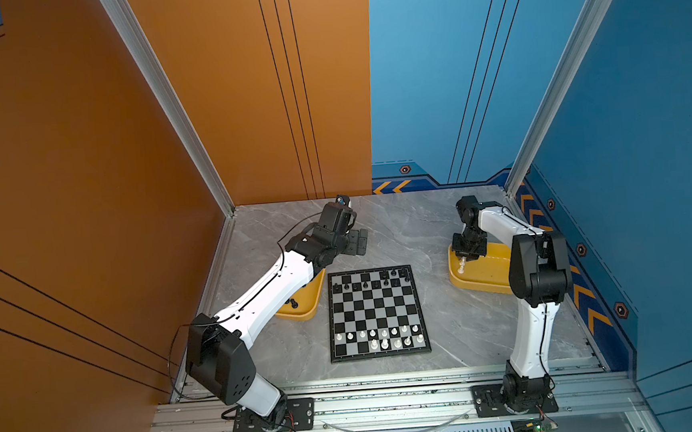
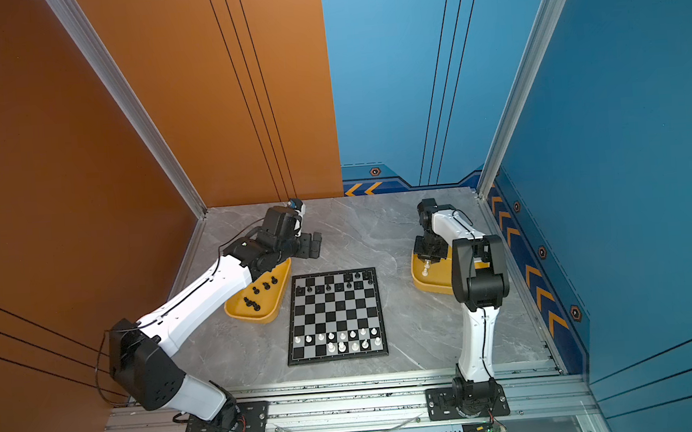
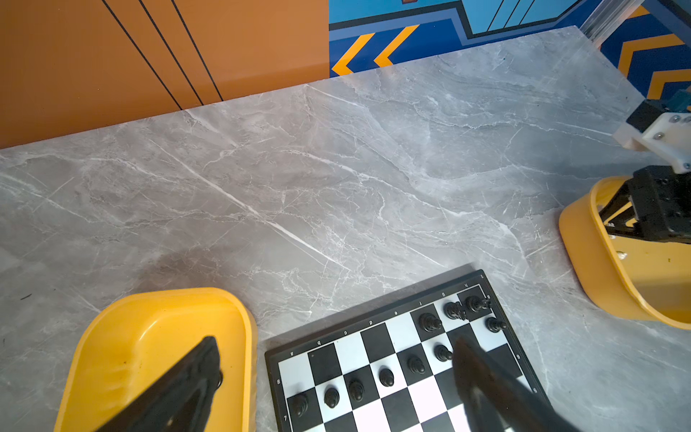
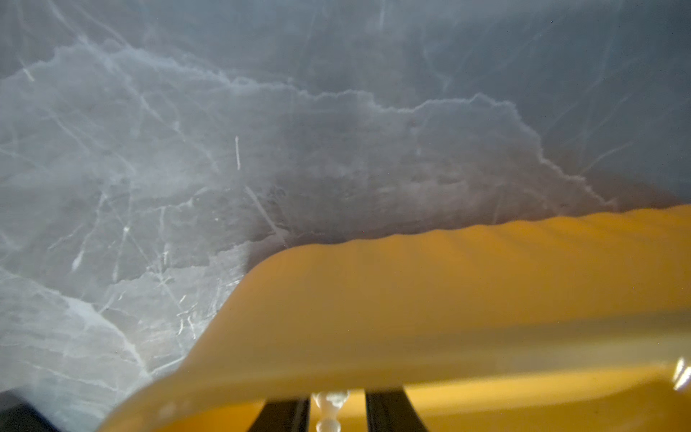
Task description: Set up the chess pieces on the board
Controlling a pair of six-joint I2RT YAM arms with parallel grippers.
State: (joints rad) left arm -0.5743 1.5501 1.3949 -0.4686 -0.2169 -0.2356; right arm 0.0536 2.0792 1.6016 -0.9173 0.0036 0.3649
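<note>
Right hand (image 4: 337, 400) narrow astride white piece (image 4: 328, 425), left hand (image 3: 335, 343) wide, board (image 3: 325, 361) lettered a–h

We find the board (image 1: 378, 311) mid-table (image 1: 447, 322), pieces (image 1: 384, 343) on its near and far rows; left tray (image 2: 271, 303) and right tray (image 1: 482, 276) flank it, each holding pieces.

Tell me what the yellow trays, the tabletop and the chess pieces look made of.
Yellow trays: likely moulded plastic, smooth and slightly glossy, with rounded rims.
Tabletop: grey marble-look surface with white veins; real stone or printed laminate, can't tell.
Chess pieces: probably glossy plastic, showing small highlights.
</note>
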